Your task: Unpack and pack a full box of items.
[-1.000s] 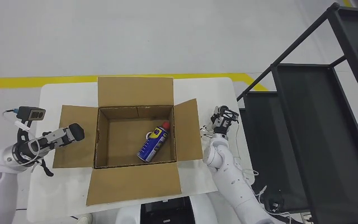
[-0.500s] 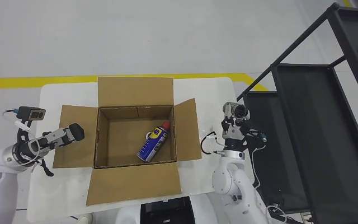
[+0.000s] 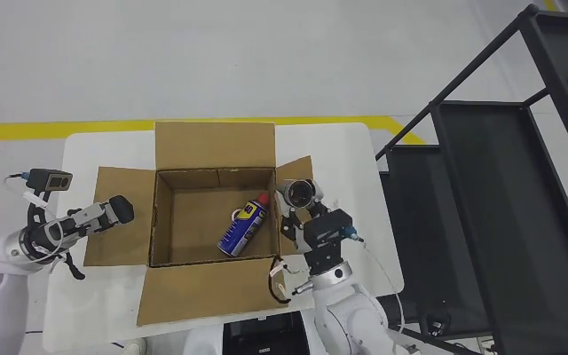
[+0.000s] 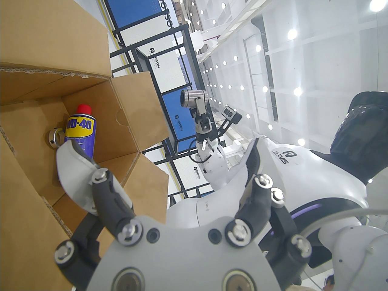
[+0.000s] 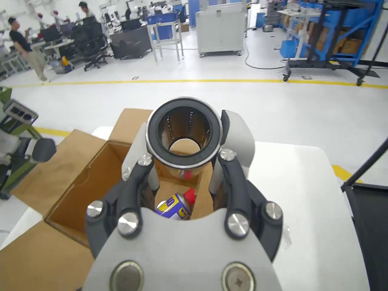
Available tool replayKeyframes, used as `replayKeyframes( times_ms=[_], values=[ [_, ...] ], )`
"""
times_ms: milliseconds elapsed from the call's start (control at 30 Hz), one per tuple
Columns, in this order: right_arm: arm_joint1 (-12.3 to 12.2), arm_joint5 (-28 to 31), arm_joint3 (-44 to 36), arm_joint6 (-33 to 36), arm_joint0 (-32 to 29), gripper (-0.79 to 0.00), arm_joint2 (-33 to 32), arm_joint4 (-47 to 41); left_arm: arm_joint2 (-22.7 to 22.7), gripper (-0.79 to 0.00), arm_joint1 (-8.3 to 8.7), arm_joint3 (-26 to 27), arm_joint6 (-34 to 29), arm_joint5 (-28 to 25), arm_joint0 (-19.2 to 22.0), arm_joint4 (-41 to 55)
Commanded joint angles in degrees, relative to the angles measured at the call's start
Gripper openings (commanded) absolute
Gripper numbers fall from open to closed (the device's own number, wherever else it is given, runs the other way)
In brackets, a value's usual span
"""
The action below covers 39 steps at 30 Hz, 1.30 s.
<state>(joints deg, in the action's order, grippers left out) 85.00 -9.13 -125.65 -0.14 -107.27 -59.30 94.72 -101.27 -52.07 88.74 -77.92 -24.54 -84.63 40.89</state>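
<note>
Fingers gripping bearing (image 5: pixel 153 131) half-hide spray can (image 5: pixel 174 205) in box.

The left hand (image 4: pixel 160 160) has white fingers (image 4: pixel 74 174), black links (image 4: pixel 109 201), silver screws (image 4: pixel 129 231), grey plate (image 4: pixel 182 265).

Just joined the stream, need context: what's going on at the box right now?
The right end effector is shut on a metal linear bearing, held over the inner edge of the flap on the robot's right of the open cardboard box. A blue and yellow spray can lies on the box floor with a small metal ring beside it. The left end effector is open and empty, by the opposite flap. Probably packing, with the bearing next in.
</note>
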Motion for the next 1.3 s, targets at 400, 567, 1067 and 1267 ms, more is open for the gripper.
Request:
replayKeyframes(
  times_ms=[400,567,1067,1267],
  values=[
    [4.39,-12.14,24.35,21.96,25.39,-0.785,19.11,5.71,0.00,0.000,0.00,0.00,0.00,0.00,0.00,0.00],
    [6.28,-14.55,29.67,26.76,29.19,-0.785,22.49,6.11,0.00,0.000,0.00,0.00,0.00,0.00,0.00,0.00],
    [7.08,-15.24,31.84,26.71,30.44,-0.785,23.14,5.65,0.00,0.000,0.00,0.00,0.00,0.00,0.00,0.00],
    [7.08,-15.24,31.84,26.71,30.44,-0.785,23.14,5.65,0.00,0.000,0.00,0.00,0.00,0.00,0.00,0.00]
  ],
)
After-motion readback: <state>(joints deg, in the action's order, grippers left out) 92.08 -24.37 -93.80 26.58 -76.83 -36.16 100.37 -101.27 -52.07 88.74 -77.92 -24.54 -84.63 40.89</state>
